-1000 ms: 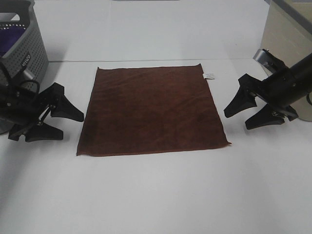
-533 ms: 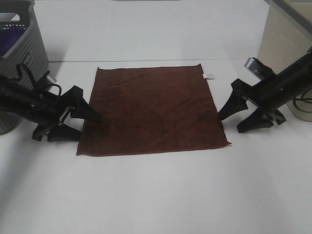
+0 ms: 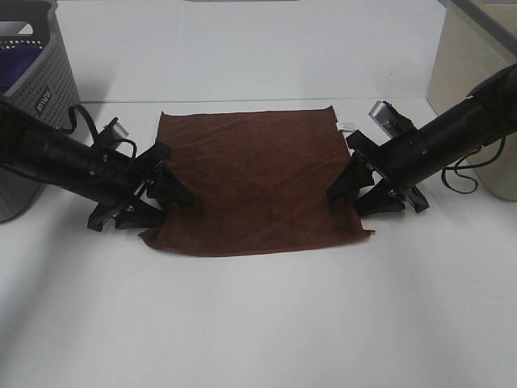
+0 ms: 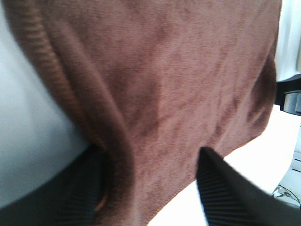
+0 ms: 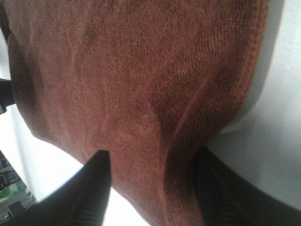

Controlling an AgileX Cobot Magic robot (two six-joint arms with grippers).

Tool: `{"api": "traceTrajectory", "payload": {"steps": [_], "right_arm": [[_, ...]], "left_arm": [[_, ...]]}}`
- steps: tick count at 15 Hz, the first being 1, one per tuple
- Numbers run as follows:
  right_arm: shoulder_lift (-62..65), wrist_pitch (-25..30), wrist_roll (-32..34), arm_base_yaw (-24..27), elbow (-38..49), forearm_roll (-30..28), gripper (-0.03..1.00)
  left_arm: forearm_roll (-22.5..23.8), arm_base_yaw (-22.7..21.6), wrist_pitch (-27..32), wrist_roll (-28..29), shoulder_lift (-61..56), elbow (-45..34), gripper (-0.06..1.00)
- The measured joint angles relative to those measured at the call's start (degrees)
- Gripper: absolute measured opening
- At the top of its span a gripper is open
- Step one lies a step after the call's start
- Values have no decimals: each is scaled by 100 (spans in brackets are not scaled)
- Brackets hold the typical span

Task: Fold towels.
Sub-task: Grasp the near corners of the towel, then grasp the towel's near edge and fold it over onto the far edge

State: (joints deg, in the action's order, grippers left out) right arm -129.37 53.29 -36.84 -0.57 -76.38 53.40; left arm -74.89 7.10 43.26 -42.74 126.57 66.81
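The dark reddish-brown towel lies flat on the white table, with its small white tag at the far right corner. My left gripper is open and straddles the towel's left hem near the front corner. In the left wrist view the raised hem of the towel lies between the fingers. My right gripper is open and straddles the right hem near the front. In the right wrist view the towel fills the gap between the fingers.
A grey slatted basket with something purple inside stands at the far left. A beige box stands at the far right. White table extends in front of the towel.
Both grippers have moved inward from beside the towel onto its left and right hems. The towel's side edges near the front have been pushed in and slightly bunched.
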Motion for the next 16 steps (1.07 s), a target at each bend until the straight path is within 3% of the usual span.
{"api": "traceTrajectory", "payload": {"steps": [3, 4, 5, 6, 8, 16], "right_arm": [[-69, -166, 57, 0, 0, -103, 8], [-69, -172, 109, 0, 0, -126, 0], [-69, -172, 160, 0, 0, -160, 0], [11, -132, 338, 0, 0, -413, 0], [189, 23, 642, -6, 97, -676, 0], [1152, -17, 791, -40, 2137, -751, 0]], "left_arm": [[183, 0, -166, 80, 74, 0, 10], [235, 6, -172, 103, 74, -6, 2], [309, 6, -172, 218, 69, -6, 1], [791, 6, -160, 642, -52, -17, 1], [1243, 17, -160, 1083, -235, -172, 1], [1283, 52, -11, 1249, -1129, -1982, 1]]}}
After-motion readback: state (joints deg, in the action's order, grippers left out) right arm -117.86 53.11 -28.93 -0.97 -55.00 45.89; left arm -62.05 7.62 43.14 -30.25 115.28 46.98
